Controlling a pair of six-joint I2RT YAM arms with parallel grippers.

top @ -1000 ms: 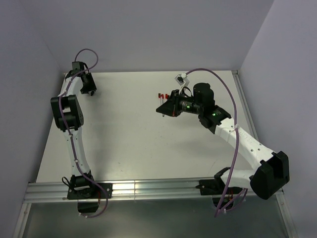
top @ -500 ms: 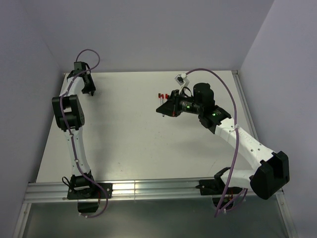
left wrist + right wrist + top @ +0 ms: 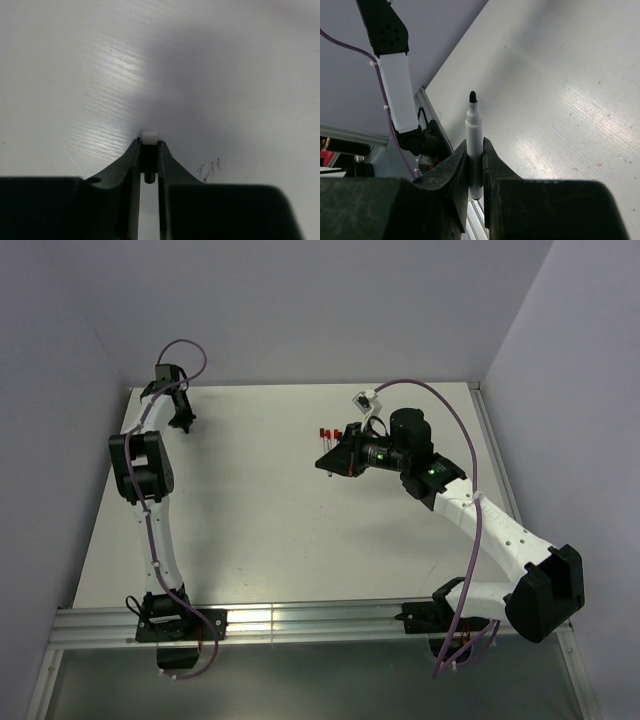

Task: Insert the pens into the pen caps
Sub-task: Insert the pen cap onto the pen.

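Left wrist view, centre: a white-ended black stub point(image 3: 149, 135), likely a pen cap, is now pinched by the left gripper point(image 3: 149, 144), spread a second ago, while a bare-tipped pen point(image 3: 474, 120) is clamped in the right gripper point(image 3: 475, 146)

Arms: two, the left arm point(image 3: 150, 510) down the left of the overhead view and the right arm point(image 3: 480, 520) across its right.
Grippers: two, the left gripper point(image 3: 149, 147) and the right gripper point(image 3: 475, 150), each at the lower middle of its wrist view.
Pens: a black-tipped pen point(image 3: 473, 120) mid-frame in the right wrist view, and a few white pens with red caps in the upper middle overhead.
Pen caps: a black one with a white end in the left gripper, and a red cluster point(image 3: 327, 433) in the upper middle overhead, two or three; too small to count surely.
Purple cables: two, left cable point(image 3: 185, 348) and right cable point(image 3: 450, 405).
Green lights: two, both on the right arm point(image 3: 376, 453).
Table: one point(image 3: 260, 530).
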